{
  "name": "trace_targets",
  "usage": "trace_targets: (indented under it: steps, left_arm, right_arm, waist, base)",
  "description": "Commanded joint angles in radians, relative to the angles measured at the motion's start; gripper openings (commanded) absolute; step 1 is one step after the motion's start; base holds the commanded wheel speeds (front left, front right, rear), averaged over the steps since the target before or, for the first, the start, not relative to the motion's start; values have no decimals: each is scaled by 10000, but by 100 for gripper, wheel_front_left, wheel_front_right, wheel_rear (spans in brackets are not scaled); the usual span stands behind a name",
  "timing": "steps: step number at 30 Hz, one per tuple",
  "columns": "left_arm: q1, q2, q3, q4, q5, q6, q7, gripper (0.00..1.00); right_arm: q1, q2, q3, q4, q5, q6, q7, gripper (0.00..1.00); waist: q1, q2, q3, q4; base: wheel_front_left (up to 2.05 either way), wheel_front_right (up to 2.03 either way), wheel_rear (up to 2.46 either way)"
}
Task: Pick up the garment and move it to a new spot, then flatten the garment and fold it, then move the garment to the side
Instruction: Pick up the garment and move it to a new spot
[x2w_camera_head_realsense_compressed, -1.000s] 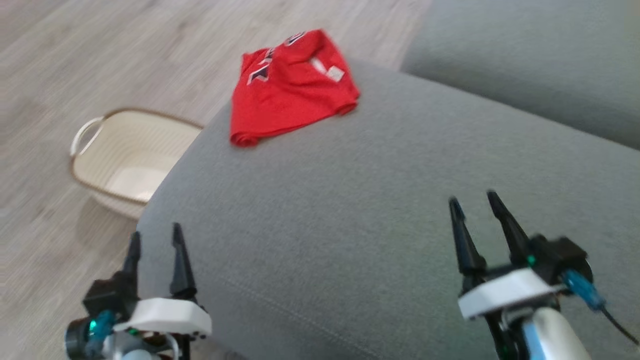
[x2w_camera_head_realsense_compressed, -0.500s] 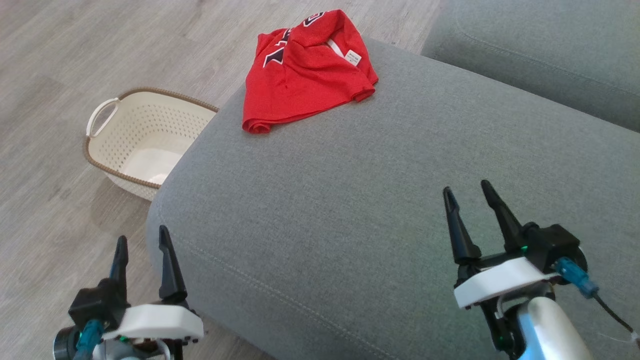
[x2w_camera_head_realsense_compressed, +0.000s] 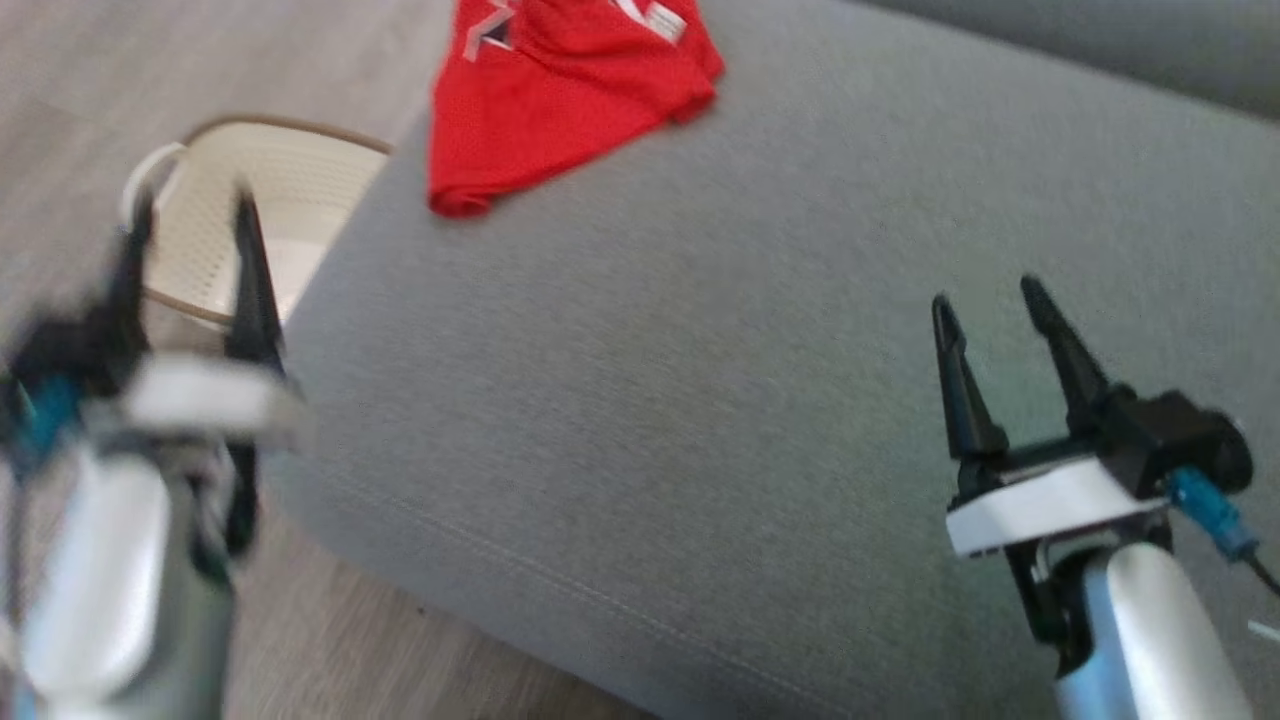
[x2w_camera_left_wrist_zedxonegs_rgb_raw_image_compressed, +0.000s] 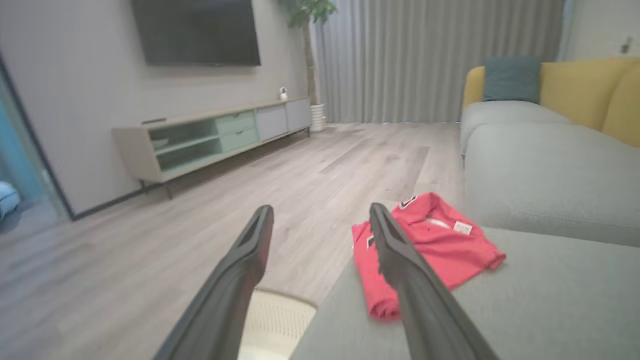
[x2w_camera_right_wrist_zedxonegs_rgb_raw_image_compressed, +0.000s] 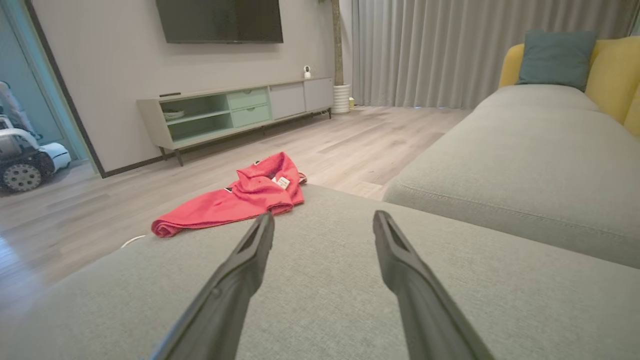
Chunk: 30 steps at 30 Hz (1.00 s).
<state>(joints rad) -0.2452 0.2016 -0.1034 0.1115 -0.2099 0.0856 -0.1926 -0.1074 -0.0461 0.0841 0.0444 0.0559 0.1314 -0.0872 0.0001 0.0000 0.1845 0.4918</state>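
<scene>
The garment is a red jersey with dark lettering and a white neck label, lying folded on the far left corner of the grey ottoman. It also shows as the red garment in the left wrist view and as the garment in the right wrist view. My left gripper hangs open at the left, blurred, beside the ottoman's edge and in front of the basket. Over the ottoman's right part my right gripper stands open. Both are empty and well short of the garment.
A cream perforated basket with a brown rim stands on the wood floor left of the ottoman. A grey sofa seat with yellow and teal cushions lies to the right. A low TV cabinet stands along the far wall.
The head view has shifted, so the garment now sits at the top edge. My left gripper has risen higher in the picture and is blurred; the right one has risen slightly.
</scene>
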Motion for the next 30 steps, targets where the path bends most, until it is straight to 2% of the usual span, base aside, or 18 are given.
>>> trace_targets:
  steps: [1, 4, 7, 14, 22, 30]
  left_arm:
    - [-1158, 448, 408, -176, 117, -128, 160, 100]
    - [-2987, 1069, 260, 428, 393, -550, 594, 100]
    - [-4685, 1444, 119, 1495, 514, -883, 1287, 100]
    - [-7610, 1463, 249, 4552, 119, -1070, 2556, 100]
    - [-8877, 1142, 129, 7153, -433, -1430, 4307, 100]
    - [-9256, 1570, 88, 8323, -312, -1009, 4825, 100]
  right_arm:
    - [-603, -41, 190, -516, -132, -7, 58, 100]
    - [-912, -41, 230, -897, -373, -7, 243, 100]
    - [-1205, -41, 335, -1218, -581, -7, 404, 100]
    - [-1724, -41, 609, -1895, -731, -7, 536, 100]
    - [-1759, -41, 429, -2317, -739, -7, 462, 100]
    - [-1764, -41, 394, -2323, -649, -7, 286, 100]
  waist:
    - [-1, 0, 1050, -931]
    - [-1, 0, 1775, -1518]
    - [-1, 0, 2479, -2114]
    - [-1, 0, 3776, -3367]
    - [-1, 0, 4572, -4165]
    - [-1, 0, 4753, -4370]
  base:
    - [0, 0, 0]
    - [0, 0, 0]
    - [0, 0, 0]
    - [0, 0, 0]
    - [0, 0, 0]
    - [0, 0, 0]
